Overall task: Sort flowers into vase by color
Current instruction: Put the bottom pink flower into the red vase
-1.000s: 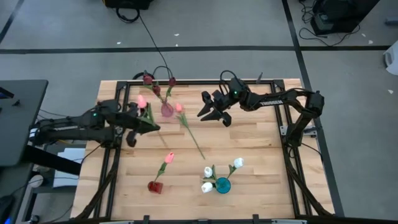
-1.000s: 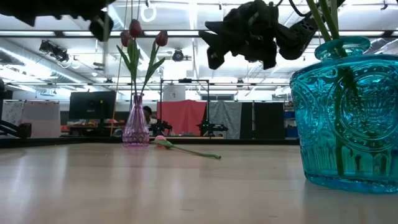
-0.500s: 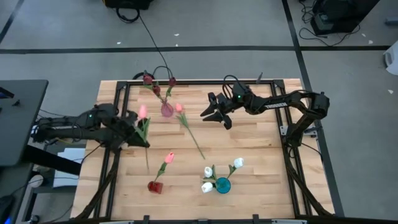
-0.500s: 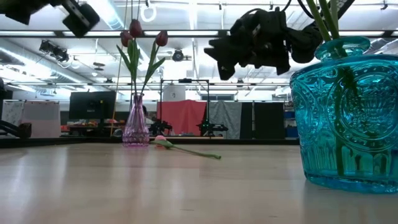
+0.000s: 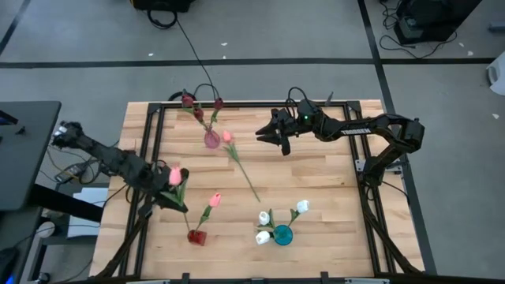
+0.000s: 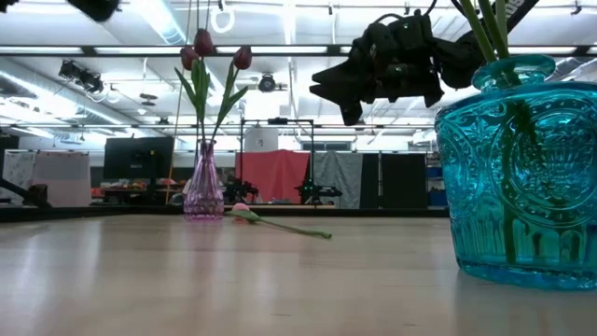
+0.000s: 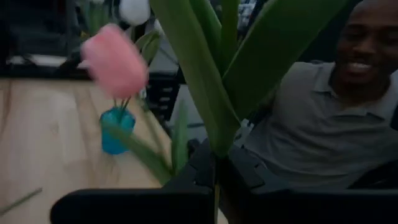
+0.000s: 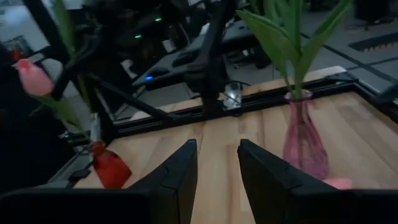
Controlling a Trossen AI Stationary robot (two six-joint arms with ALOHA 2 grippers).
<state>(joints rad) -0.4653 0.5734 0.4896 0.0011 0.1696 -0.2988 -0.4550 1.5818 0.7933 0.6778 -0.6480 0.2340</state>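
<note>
Left gripper [image 5: 162, 192] pinching pink artificial tulip [image 5: 174, 175] by thin green stem, above table's left edge near small red vase [image 5: 197, 235]. Light, floppy, bud-heavy; grip mid-stem. Right gripper [image 5: 272, 134], fingers spread, empty, beside pink glass vase [image 5: 212, 140].

My left gripper [image 5: 167, 189] is hanging at the table's [image 5: 331, 181] left edge, gripping a tulip [image 5: 175, 175]; my right gripper [image 5: 271, 136] is hovering right of the rear vase [image 5: 211, 139]; another stem [image 5: 243, 167] is lying between them.
</note>
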